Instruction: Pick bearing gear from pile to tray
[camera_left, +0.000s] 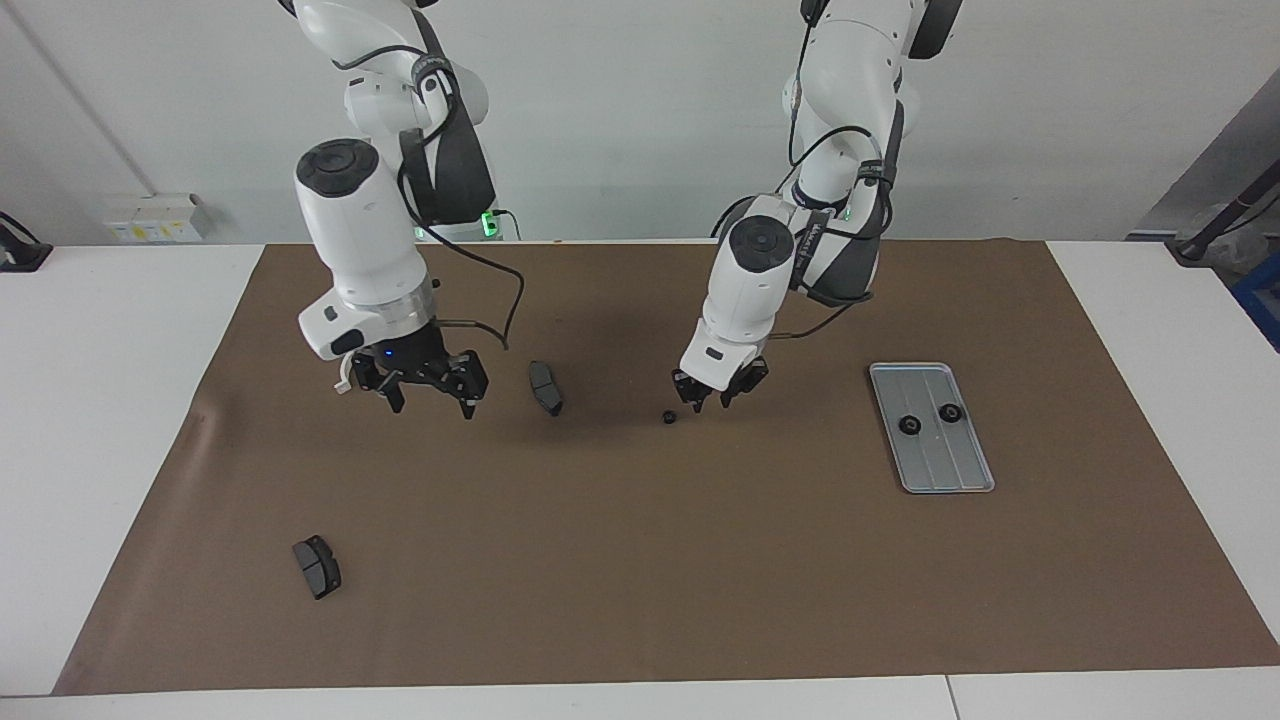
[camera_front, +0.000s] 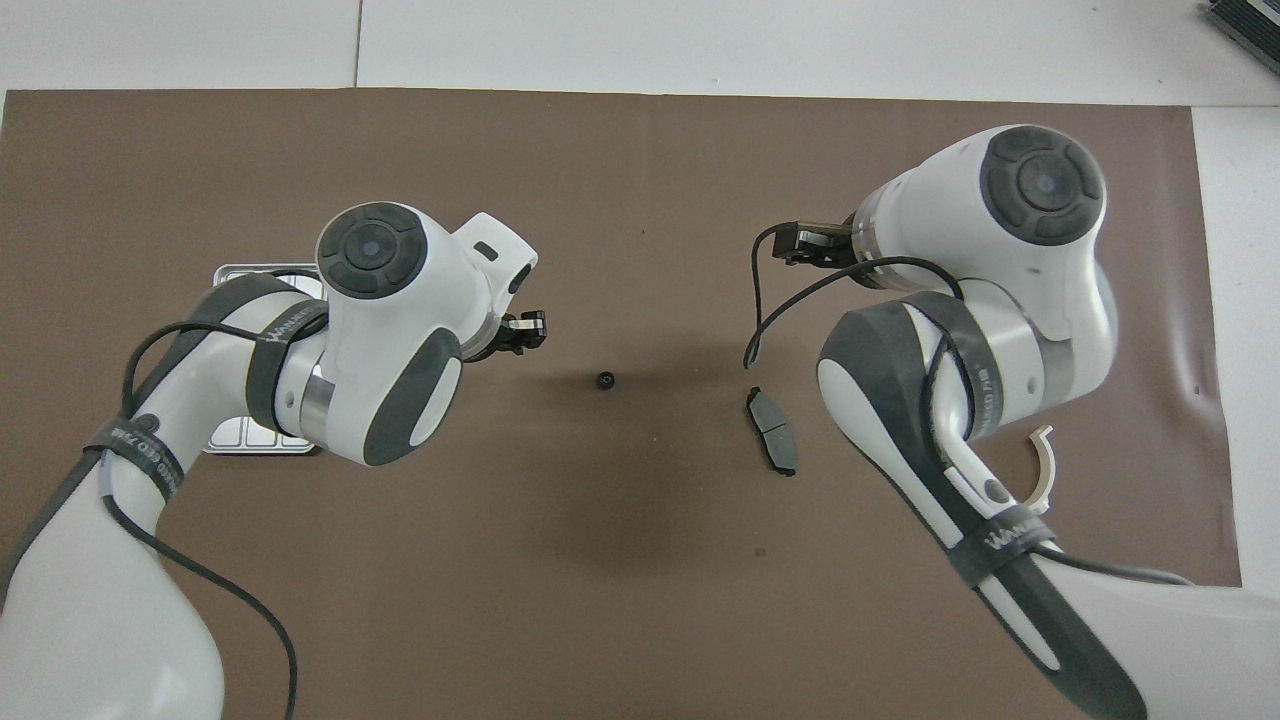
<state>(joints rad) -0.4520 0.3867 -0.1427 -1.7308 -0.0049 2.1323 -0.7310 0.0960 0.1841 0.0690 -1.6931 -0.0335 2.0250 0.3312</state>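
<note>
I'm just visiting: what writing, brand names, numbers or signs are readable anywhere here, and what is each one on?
"WAN...": white lettering on the right arm's strap in the overhead view; the remaining letters are too blurred to read.
White lettering on the left arm's strap: too blurred to read.
Markings on the wall box in the facing view: too small to read.
Nothing else carries text.
</note>
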